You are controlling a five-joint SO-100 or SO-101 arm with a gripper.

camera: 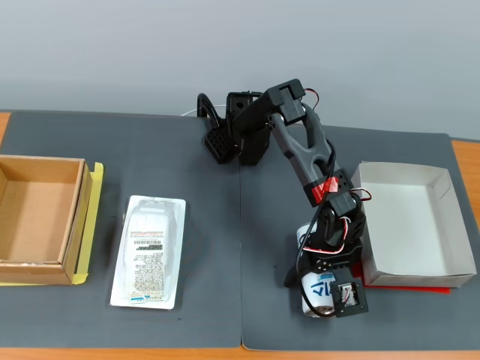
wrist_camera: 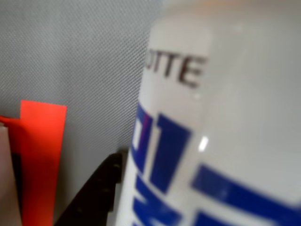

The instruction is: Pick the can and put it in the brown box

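In the fixed view, part of the can (camera: 315, 289) is covered by the gripper (camera: 321, 294); its left side and lower end are seen. Jaw contact is concealed by the wrist housing. In the wrist view the can (wrist_camera: 221, 122) is blurred and cut off at three edges; lettering is only partly legible. The brown box (camera: 37, 217) is cropped at the left edge.
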